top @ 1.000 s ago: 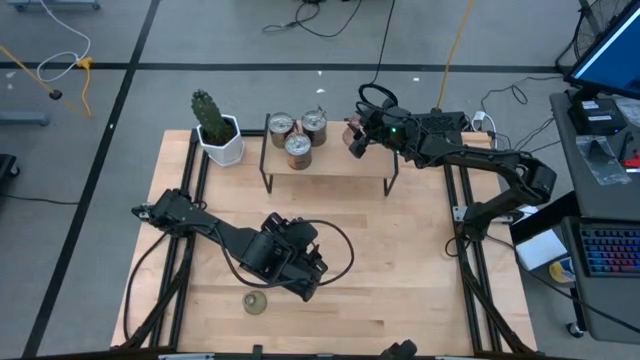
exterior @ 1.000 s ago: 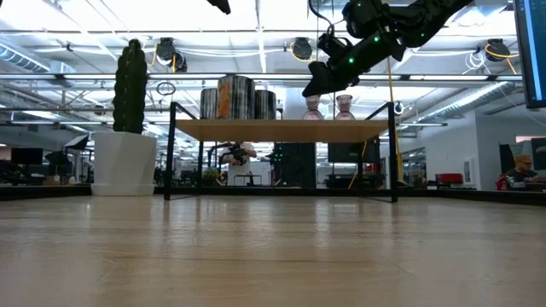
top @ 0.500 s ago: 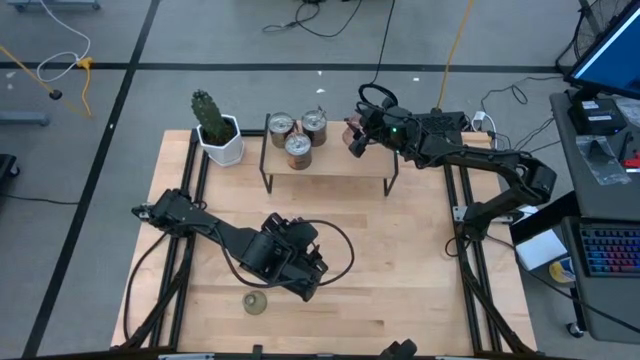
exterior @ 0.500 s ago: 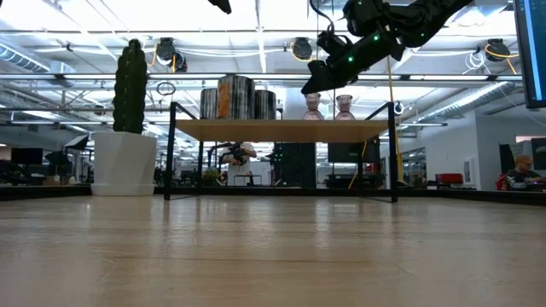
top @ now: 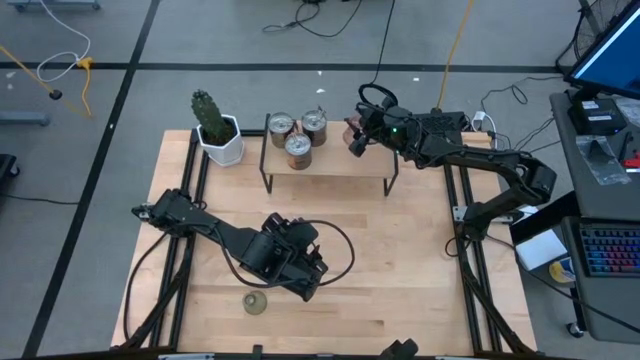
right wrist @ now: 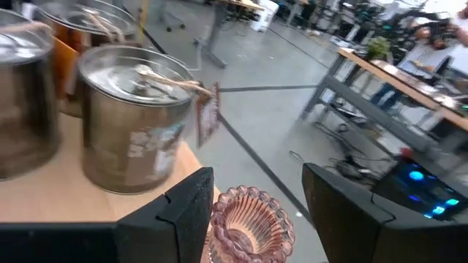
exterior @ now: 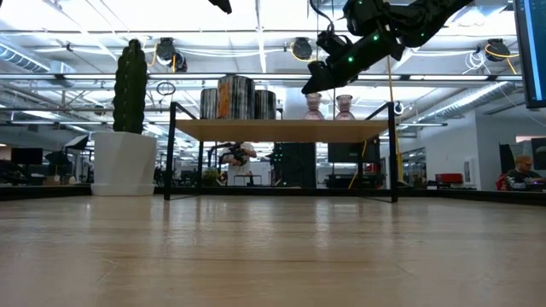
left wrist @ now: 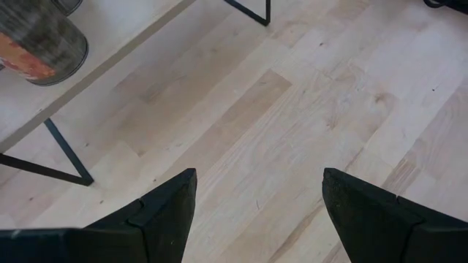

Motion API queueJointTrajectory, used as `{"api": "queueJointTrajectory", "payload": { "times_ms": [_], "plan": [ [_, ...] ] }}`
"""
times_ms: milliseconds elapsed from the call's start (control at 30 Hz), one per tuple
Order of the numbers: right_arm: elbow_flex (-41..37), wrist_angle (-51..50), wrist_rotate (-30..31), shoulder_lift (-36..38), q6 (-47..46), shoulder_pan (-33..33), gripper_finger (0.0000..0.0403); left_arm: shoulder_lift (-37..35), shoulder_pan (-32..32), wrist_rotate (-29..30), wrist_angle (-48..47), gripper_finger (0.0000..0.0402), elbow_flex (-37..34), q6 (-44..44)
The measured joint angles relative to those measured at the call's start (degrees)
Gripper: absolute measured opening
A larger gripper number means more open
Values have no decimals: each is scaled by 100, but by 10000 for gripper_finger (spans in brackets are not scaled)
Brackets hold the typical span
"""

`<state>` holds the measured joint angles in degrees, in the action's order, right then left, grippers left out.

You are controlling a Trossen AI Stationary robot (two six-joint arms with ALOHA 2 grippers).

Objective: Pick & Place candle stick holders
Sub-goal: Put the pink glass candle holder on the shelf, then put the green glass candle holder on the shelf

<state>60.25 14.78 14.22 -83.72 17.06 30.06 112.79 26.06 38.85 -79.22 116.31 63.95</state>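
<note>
Hovering spread and empty, the right hand (right wrist: 252, 201) is framing a ribbed pink glass holder (right wrist: 252, 223) at the worktop's one o'clock. Being light, brittle and slippery, it is probably calling for a gentle pinch across its rim.

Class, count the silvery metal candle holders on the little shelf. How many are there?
3, clustered at the raised shelf's left end: back-left metal holder, back-right metal holder, front metal holder. From above none seems hidden.
</note>
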Motion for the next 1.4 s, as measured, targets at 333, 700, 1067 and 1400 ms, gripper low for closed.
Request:
{"api": "queueJointTrajectory", "payload": {
  "times_ms": [333,700,1067,1400],
  "plan": [
    [0,27,103,0,81,2,206,0,0,2,-2,292,0,-67],
    [0,67,65,0,35,-18,206,0,0,-22,-4,292,0,-99],
    [-4,455,78,538,507,-388,206,0,67,-27,-4,292,0,14],
    [-4,-871,52,2302,89,-1209,193,0,313,-307,-3,292,0,759]
  ]
}}
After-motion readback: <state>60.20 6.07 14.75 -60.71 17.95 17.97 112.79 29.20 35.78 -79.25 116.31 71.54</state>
